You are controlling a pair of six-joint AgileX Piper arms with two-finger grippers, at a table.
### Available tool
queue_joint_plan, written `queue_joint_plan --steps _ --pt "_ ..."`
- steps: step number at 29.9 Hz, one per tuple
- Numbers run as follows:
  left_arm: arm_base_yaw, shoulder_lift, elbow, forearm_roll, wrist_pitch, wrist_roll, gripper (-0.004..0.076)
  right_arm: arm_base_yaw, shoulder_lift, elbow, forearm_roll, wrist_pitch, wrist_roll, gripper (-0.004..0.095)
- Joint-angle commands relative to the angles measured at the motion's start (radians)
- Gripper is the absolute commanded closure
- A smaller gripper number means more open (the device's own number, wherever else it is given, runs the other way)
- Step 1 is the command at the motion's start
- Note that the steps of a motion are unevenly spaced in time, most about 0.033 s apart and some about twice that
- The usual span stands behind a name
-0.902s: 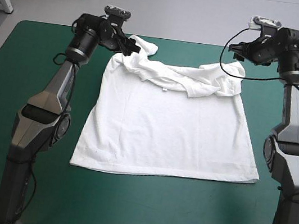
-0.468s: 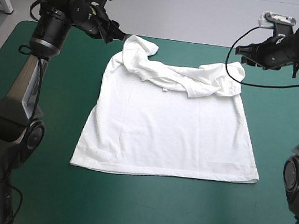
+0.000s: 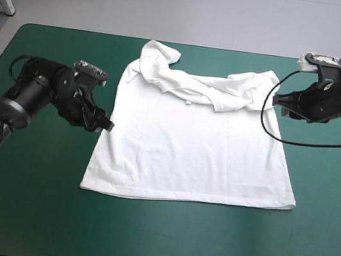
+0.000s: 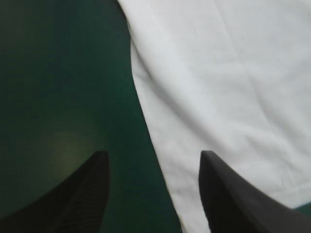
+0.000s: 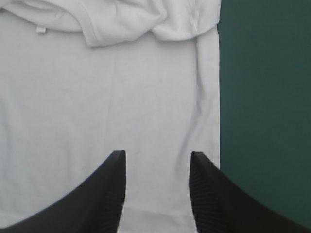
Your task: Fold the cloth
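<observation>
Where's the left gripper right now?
In the high view the left gripper is open toward the left side of the teal-green cover, straddling the left edge of the T-shirt about midway along.

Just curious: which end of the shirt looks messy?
On the T-shirt, the far end: it is bunched in folds, while the near hem lies flat.

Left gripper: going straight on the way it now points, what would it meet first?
Probably the T-shirt: its side edge runs between the open fingers of the left gripper, with teal-green cover beside it. Height above the cloth is unclear.
</observation>
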Motion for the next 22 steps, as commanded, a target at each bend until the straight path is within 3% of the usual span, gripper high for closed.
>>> queue_joint_plan --steps 1,9,22 --pt "-0.001 -0.082 0.114 -0.052 -0.062 0.002 0.0323 -0.004 -0.1 0.071 -0.004 -0.029 -0.009 0.0515" --pt "-0.091 -0.109 0.334 -0.023 -0.137 -0.093 0.0323 -0.004 -0.257 0.283 -0.035 -0.043 -0.009 0.055" --pt "-0.093 -0.109 0.42 -0.015 -0.167 -0.175 0.0323 -0.004 -0.358 0.322 -0.069 -0.038 -0.005 0.0577"
